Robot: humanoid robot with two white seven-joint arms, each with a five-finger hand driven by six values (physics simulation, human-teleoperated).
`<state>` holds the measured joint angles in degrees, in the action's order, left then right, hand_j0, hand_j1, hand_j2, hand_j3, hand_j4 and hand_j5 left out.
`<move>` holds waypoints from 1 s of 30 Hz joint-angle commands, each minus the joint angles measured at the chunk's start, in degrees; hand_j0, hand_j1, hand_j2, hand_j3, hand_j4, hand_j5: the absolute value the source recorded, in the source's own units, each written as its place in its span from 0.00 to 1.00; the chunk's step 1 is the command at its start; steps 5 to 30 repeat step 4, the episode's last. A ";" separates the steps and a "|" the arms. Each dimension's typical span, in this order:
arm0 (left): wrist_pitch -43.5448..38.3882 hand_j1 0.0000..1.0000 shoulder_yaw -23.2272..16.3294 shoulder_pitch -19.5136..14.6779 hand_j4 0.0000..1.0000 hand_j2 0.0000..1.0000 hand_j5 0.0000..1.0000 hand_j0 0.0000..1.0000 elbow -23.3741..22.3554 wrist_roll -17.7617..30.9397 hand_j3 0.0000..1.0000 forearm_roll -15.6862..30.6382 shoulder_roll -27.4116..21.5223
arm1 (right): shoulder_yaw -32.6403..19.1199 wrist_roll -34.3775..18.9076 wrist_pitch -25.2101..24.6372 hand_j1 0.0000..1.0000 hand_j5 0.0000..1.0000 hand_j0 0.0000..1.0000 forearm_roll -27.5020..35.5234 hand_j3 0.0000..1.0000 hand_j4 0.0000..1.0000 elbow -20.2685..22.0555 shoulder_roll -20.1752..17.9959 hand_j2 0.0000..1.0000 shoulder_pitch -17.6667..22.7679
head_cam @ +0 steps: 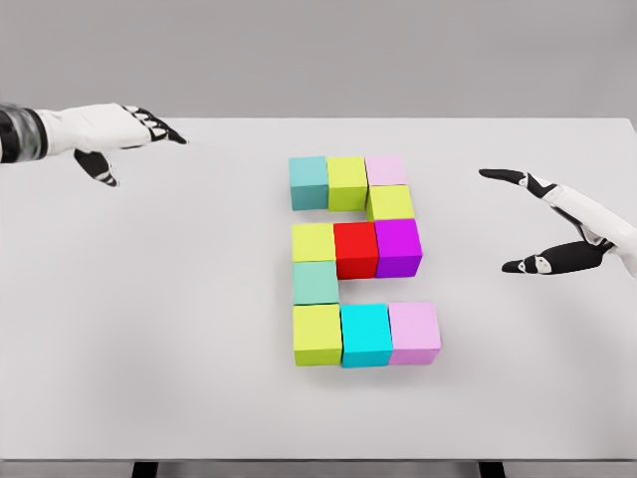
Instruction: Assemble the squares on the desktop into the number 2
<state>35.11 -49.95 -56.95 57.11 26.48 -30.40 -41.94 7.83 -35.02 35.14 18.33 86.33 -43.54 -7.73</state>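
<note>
Eleven coloured squares lie touching at the middle of the white worktop, forming a 2 (red at its centre). Left hand near the far-left corner and right hand near the right edge hover spread, holding nothing.

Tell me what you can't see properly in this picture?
- Left hand, head view: its arm is cut off by the left edge.
- Right hand: its arm is cut off by the right edge.
- Blocks: the far sides face away from the camera.
- Table: the legs are cut off by the bottom edge.
</note>
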 commanded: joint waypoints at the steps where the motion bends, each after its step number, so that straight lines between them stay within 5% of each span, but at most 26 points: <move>1: -0.11 1.00 0.38 0.09 1.00 1.00 1.00 1.00 -1.21 -0.20 1.00 2.18 -4.03 | 0.00 0.02 -0.14 1.00 1.00 1.00 0.48 1.00 1.00 0.07 -0.06 1.00 0.00; 3: -0.11 1.00 0.29 0.53 1.00 1.00 1.00 1.00 -3.50 -0.20 1.00 5.70 -5.08 | 0.00 0.02 -0.14 1.00 1.00 1.00 0.48 1.00 1.00 0.07 -0.06 1.00 0.00; 30: -0.11 1.00 0.30 0.53 1.00 1.00 1.00 1.00 -3.59 -0.20 1.00 5.78 -5.43 | 0.00 0.02 -0.14 1.00 1.00 1.00 0.48 1.00 1.00 0.07 -0.14 1.00 0.00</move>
